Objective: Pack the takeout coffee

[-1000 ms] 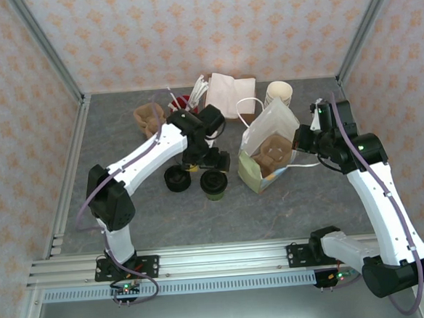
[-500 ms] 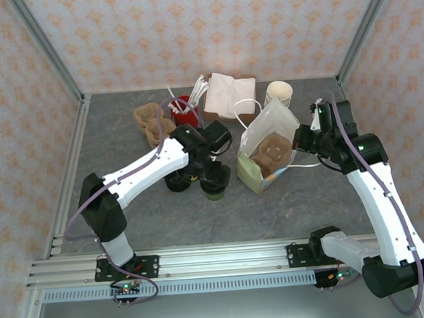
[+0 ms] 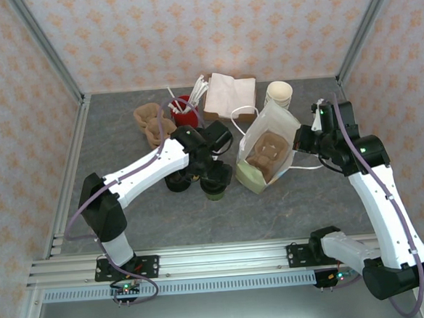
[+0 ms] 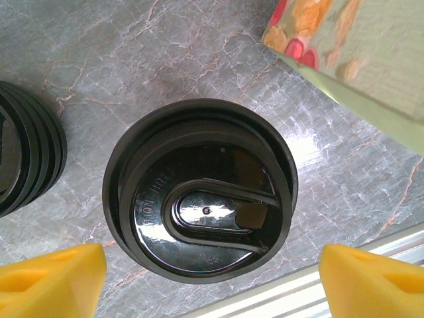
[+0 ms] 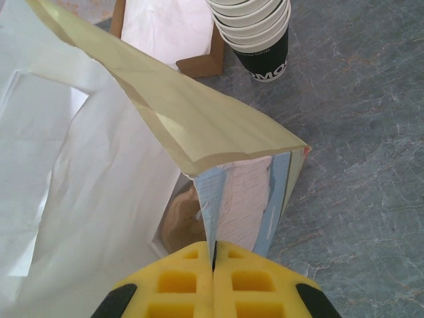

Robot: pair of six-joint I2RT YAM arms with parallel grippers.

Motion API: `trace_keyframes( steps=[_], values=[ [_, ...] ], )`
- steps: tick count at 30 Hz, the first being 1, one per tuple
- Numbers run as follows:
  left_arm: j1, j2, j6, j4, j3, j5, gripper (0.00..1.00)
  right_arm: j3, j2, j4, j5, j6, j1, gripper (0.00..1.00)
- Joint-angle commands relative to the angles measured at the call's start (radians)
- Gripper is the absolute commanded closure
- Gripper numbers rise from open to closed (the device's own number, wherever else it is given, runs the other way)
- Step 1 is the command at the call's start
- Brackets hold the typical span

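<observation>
Takeout coffee [image 4: 202, 192]: black-lidded, upright on bench [image 4: 132, 46], near paper bag [image 5: 99, 199]. Left claw [image 4: 211, 278]: released, fingers [image 4: 50, 275] either side of lid, not touching. Right claw [image 5: 213, 265]: clenched, grasping paper bag's top edge

The grey marbled table [image 3: 128, 208] carries the takeout coffee [image 4: 202, 192] upright near its middle, black lid on; a pile of lids [image 4: 26, 159] sits just beside it; a paper bag [image 3: 269, 137] leans to its right; along the back stand a stack of cups [image 3: 279, 93], a napkin holder [image 3: 229, 96], a red cup [image 3: 186, 116] and brown pulp carriers [image 3: 151, 123].
</observation>
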State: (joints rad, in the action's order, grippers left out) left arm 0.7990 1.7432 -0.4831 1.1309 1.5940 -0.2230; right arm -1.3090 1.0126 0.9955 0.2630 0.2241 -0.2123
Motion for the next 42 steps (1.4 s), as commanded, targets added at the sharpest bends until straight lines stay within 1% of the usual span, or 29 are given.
trace_keyframes(
  steps=[1,21,26,33,38,42],
  values=[
    [0.009,0.012,0.022,-0.015,-0.019,0.029,0.16,-0.009,-0.013,-0.006,-0.002,0.008,0.005,1.00],
    [0.019,0.053,0.029,-0.033,-0.041,0.035,0.17,0.000,-0.014,-0.006,-0.004,0.004,0.005,1.00],
    [0.021,0.065,0.028,-0.025,-0.036,0.059,0.17,0.004,-0.013,-0.007,-0.005,0.004,0.006,1.00],
    [0.021,0.079,0.020,-0.010,-0.015,0.102,0.14,0.006,-0.009,-0.010,-0.005,0.003,0.006,1.00],
    [0.025,0.078,0.020,-0.022,-0.025,0.096,0.14,0.004,-0.007,-0.011,-0.004,-0.004,0.005,1.00],
    [0.033,0.075,0.019,-0.028,-0.046,0.091,0.17,0.002,-0.005,-0.009,-0.005,-0.008,0.005,1.00]
  ],
)
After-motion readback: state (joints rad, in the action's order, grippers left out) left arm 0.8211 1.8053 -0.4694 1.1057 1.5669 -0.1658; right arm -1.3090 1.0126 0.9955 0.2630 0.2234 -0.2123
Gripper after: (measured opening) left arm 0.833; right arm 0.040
